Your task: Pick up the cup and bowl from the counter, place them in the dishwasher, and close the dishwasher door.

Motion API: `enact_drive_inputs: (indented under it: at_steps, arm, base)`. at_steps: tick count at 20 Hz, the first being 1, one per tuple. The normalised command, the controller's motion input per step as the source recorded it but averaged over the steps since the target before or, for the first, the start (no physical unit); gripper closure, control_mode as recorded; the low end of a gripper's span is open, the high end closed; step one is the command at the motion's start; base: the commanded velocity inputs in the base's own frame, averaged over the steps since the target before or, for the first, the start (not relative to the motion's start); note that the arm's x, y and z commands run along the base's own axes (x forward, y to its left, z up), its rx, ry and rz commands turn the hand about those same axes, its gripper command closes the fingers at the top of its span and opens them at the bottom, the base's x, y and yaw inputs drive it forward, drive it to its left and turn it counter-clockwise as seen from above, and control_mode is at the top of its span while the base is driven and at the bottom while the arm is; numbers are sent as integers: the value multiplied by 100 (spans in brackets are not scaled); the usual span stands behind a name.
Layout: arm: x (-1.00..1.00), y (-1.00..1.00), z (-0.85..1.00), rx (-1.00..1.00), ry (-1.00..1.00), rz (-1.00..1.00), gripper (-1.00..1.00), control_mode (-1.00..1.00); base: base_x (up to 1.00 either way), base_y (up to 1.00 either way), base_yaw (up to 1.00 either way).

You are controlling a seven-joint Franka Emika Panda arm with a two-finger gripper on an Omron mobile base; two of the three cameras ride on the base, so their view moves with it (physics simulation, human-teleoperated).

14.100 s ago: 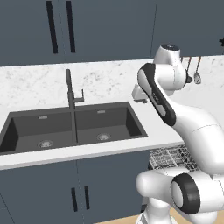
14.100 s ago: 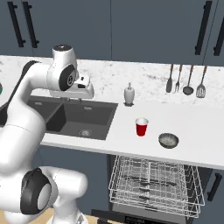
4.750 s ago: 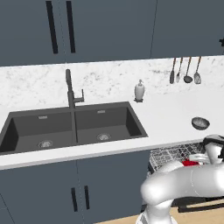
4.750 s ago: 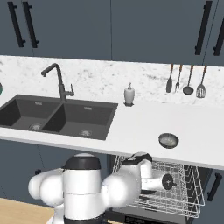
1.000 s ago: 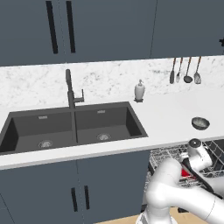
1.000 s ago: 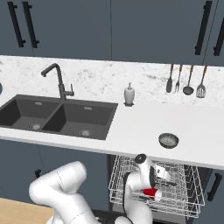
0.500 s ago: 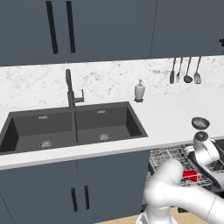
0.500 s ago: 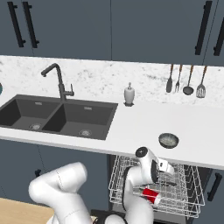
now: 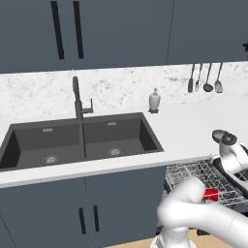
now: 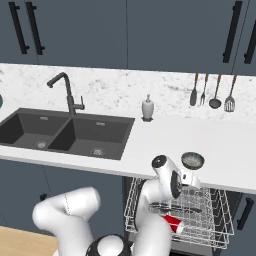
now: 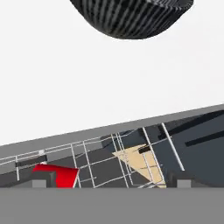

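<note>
Lying on its side in the dishwasher [image 10: 220,235] rack, the cup [image 10: 173,223] is being counted done | bowl [image 10: 192,160] — near the counter [image 10: 225,145] front edge — is being left waiting | gripper [image 10: 191,179] fingers spread wide, empty | door open

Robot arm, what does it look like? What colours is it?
The arm is glossy white, made of fat rounded tube sections like bent sausages. Its joints have dark round caps. The gripper at the end has two small dark grey, blocky finger tips. No cables or markings show.
</note>
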Motion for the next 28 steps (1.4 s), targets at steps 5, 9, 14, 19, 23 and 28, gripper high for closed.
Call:
enact_drive_inputs:
  at_steps: [5,9,14,19,23,28]
  arm:
    - [-14,1,96,-6,-3,14,-100,-100]
    - [-3,32,100,-12,-1,14,-100,-100]
    - [22,51,90,-18,14,1,-100,-100]
    - [53,31,30,-13,18,-5,-100,-100]
    - [74,-27,0,10,9,-3,-100,-100]
    - [56,-38,0,29,1,0,-100,-100]
  base:
    - [0,0,0]
    - [0,0,0]
    - [0,0,0]
    - [0,0,0]
    - [0,0,0]
    - [0,0,0]
